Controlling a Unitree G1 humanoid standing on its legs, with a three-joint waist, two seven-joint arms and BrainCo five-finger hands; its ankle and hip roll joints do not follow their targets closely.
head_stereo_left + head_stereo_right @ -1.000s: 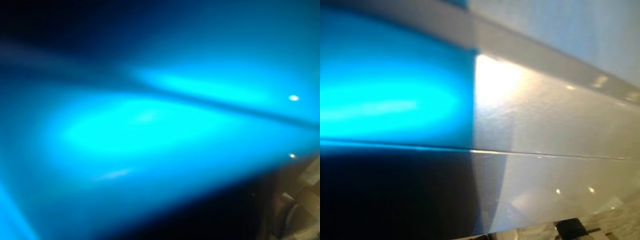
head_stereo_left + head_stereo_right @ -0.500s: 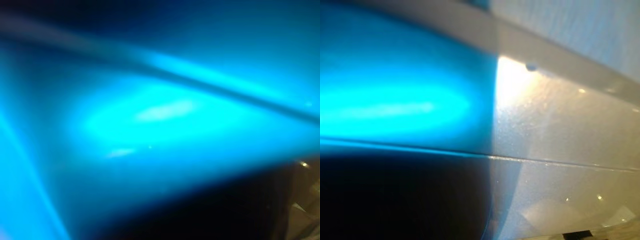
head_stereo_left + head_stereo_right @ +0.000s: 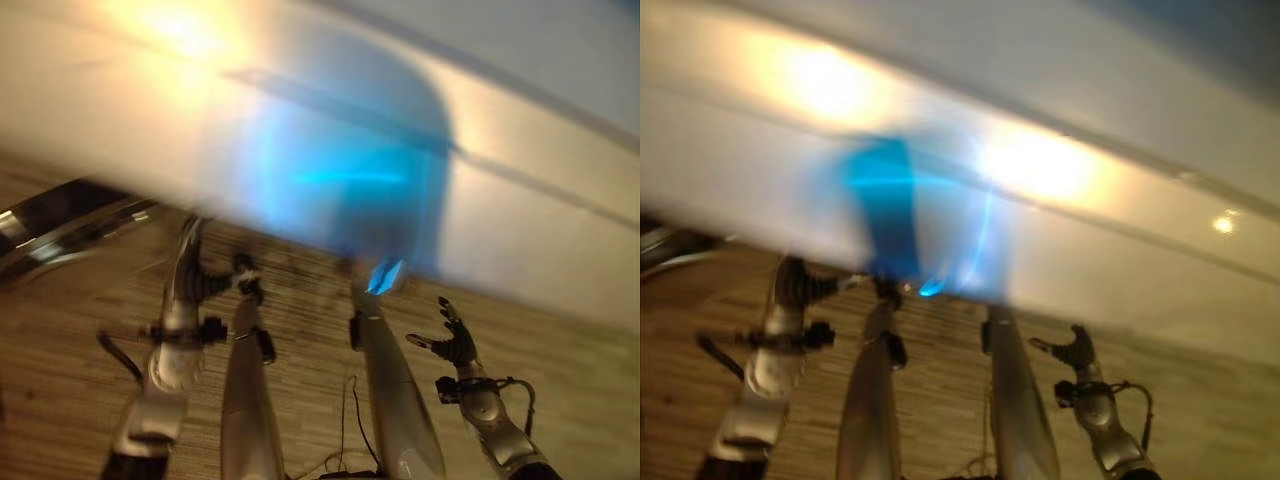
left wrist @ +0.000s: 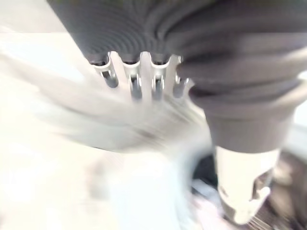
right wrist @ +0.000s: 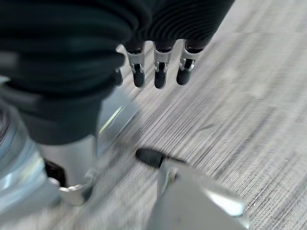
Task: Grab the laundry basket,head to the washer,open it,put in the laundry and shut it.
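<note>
the robot is standing close against a pale glossy washer front (image 3: 520, 215), its panel running above both arms. the left robot hand (image 3: 205, 285) is reaching up to the panel's lower edge, and its fingers are released, as its wrist view shows. the right robot hand (image 3: 452, 338) is hanging released over the wood floor (image 3: 580, 370), well below the panel. judging by reach, the left arm is nearer the washer. where the basket is cannot be told.
</note>
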